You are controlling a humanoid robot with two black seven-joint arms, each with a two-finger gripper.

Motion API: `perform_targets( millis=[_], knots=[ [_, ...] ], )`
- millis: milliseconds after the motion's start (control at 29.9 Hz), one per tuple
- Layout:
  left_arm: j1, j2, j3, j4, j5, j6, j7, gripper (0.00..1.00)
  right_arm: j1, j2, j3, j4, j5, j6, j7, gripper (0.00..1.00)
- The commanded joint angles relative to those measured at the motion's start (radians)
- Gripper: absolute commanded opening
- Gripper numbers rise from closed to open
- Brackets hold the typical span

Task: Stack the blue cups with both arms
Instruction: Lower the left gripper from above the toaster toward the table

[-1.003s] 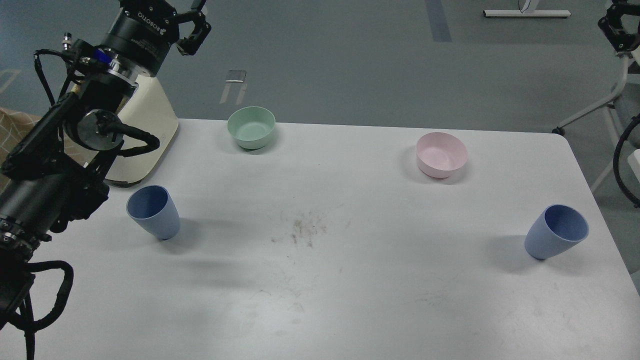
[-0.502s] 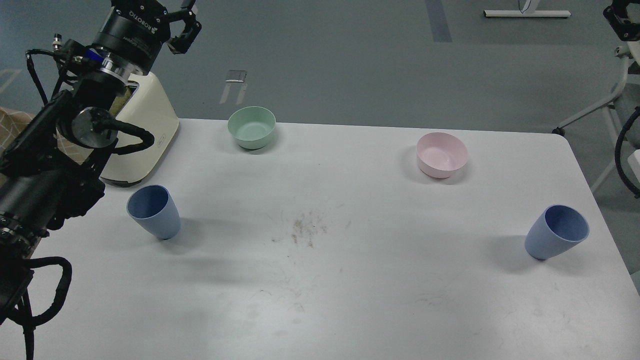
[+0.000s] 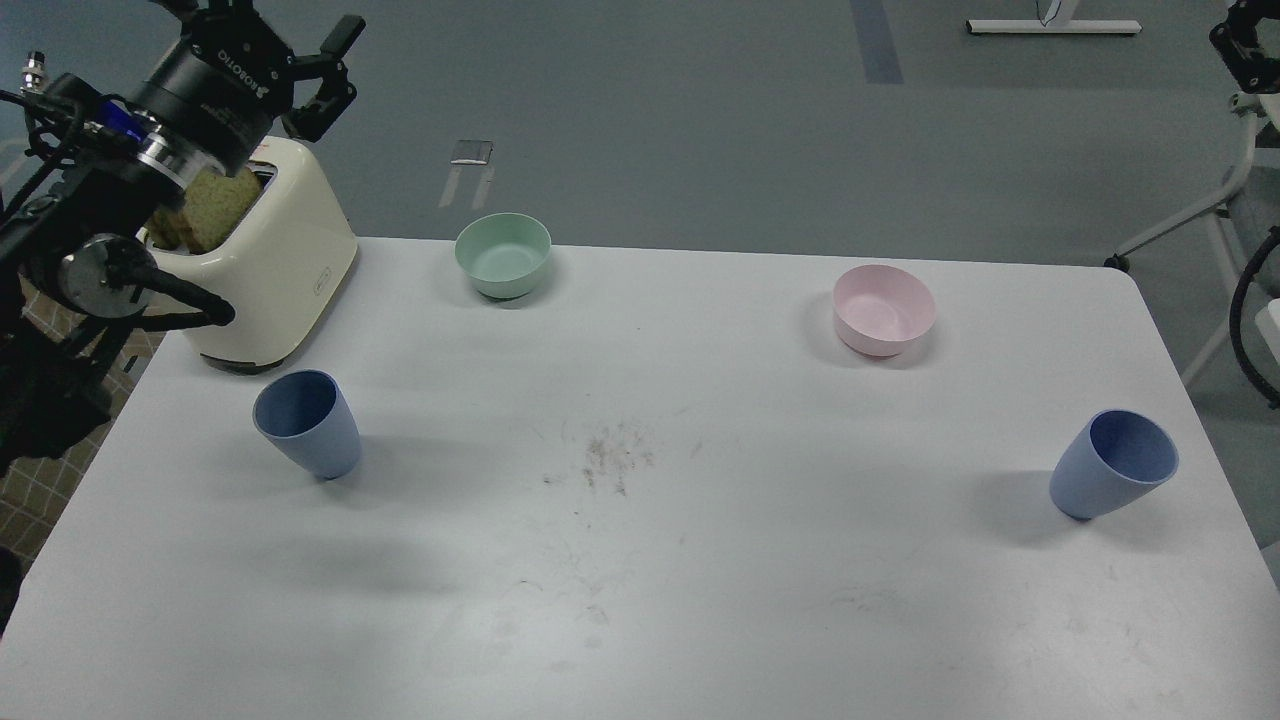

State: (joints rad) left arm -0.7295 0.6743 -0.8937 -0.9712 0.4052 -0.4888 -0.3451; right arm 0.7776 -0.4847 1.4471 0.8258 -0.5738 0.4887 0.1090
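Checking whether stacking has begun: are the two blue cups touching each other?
Apart. The head view shows the left blue cup near the toaster and the right blue cup at the table's far right, bare tabletop between them.

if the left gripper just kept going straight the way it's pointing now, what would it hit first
Probably nothing on the table. The left gripper points up and away, past the toaster toward the bare grey floor beyond. That line looks free as far as the picture shows, though depth is hard to judge.

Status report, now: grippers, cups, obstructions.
Left gripper open, empty, high over the toaster. Right gripper at frame edge, state unclear. Both blue cups upright, far apart, unstacked. Nothing between them.
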Motion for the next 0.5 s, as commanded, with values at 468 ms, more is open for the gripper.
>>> perform_targets(
  millis=[468],
  knots=[
    [0.137, 0.292, 0.015, -0.345, 0.886, 0.127, -0.015, 0.93, -0.112, -0.006, 0.038, 0.026, 0.0, 0.0, 0.004, 1.0]
  ],
)
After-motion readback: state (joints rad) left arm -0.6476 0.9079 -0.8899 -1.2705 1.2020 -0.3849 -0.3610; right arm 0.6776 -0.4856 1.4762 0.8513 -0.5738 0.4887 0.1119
